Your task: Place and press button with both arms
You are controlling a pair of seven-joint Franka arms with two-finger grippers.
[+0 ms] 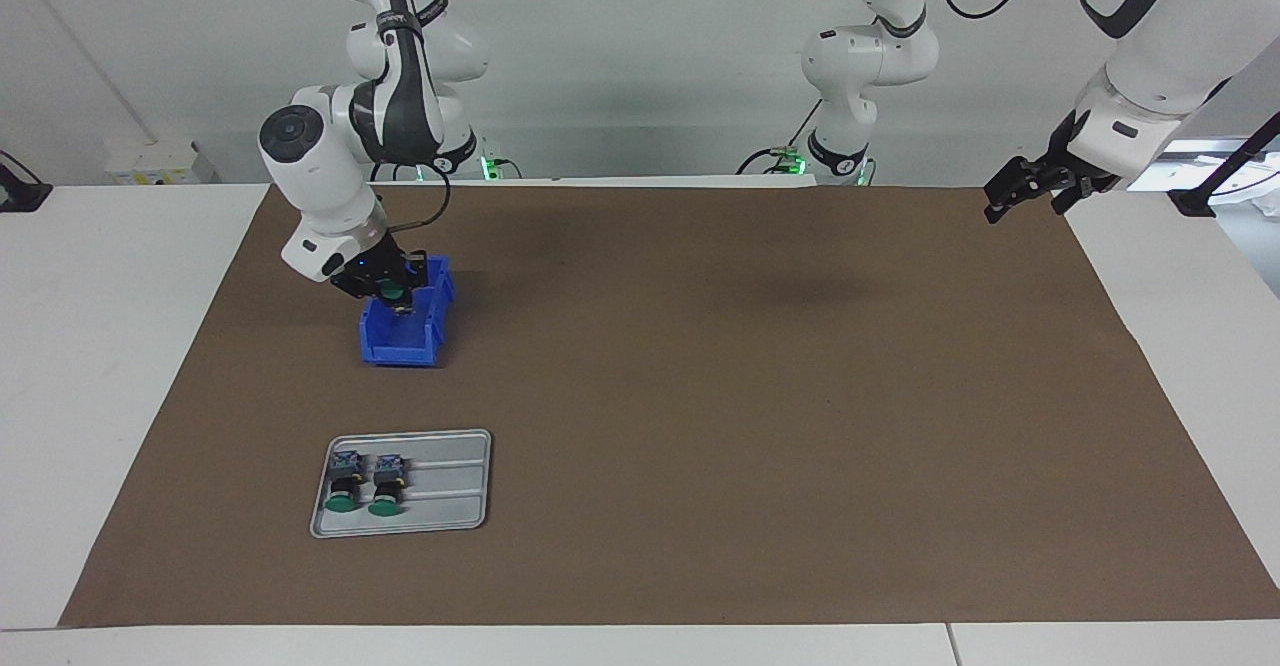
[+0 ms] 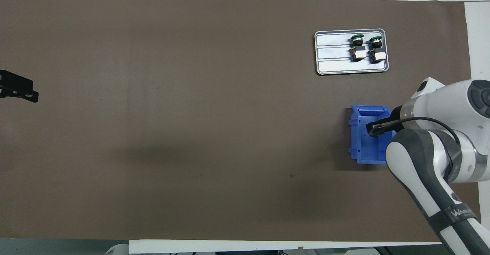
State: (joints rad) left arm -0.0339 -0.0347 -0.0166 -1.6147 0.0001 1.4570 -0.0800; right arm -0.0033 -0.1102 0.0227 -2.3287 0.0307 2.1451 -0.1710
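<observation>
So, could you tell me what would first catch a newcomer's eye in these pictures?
Probably the right gripper, low over the blue bin at the right arm's end of the table, with a green-capped button between its fingers. Next, the grey tray, farther from the robots than the bin, where two buttons lie side by side. The left gripper waits, raised over the mat's edge at the left arm's end.

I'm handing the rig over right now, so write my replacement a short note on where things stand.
Right end effector: over the blue bin, shut on a button.
Left end effector: waits in the air at its own end of the table, holding nothing.
Tray: two buttons lie side by side in it.
Done: one button picked up.
Left: place the held button, then press.
</observation>
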